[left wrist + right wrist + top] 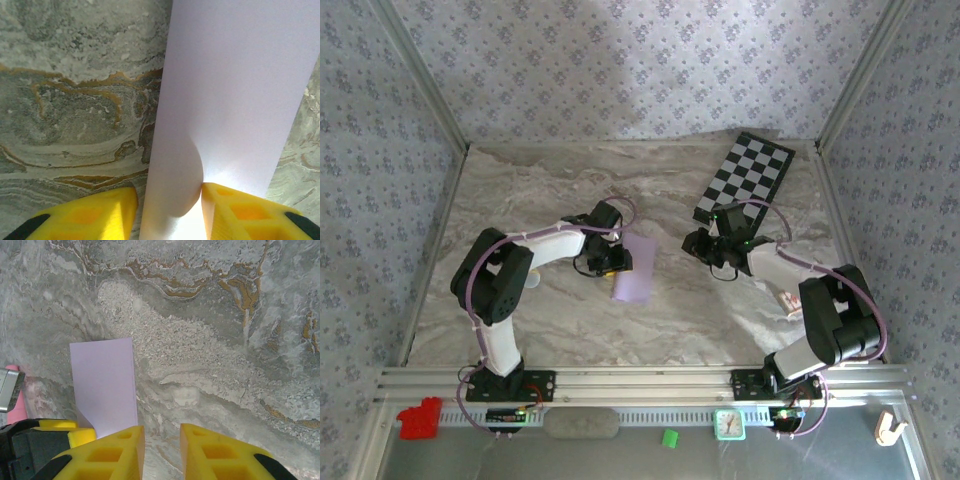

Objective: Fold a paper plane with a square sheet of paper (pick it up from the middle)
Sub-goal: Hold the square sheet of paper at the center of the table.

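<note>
The square sheet of paper (635, 270) is pale lilac and shows from above as a narrow strip on the marble table, left of centre. My left gripper (613, 260) is at its left edge. In the left wrist view the paper (235, 90) rises in a hump between the yellow fingers. The right fingertip (220, 200) touches it, and a sliver of table shows beside the left one. My left gripper (170, 195) is part open around it. My right gripper (700, 245) hangs over bare table to the paper's right. Its jaws (162, 435) are open with nothing between them, and the paper (102, 385) lies just left of them. The paper plane is out of view.
A black-and-white chequered board (745, 180) lies at the back right. A small white thing (788, 300) sits by the right arm's elbow. A pink thing (17, 407) shows at the left edge of the right wrist view. Patterned walls close off three sides.
</note>
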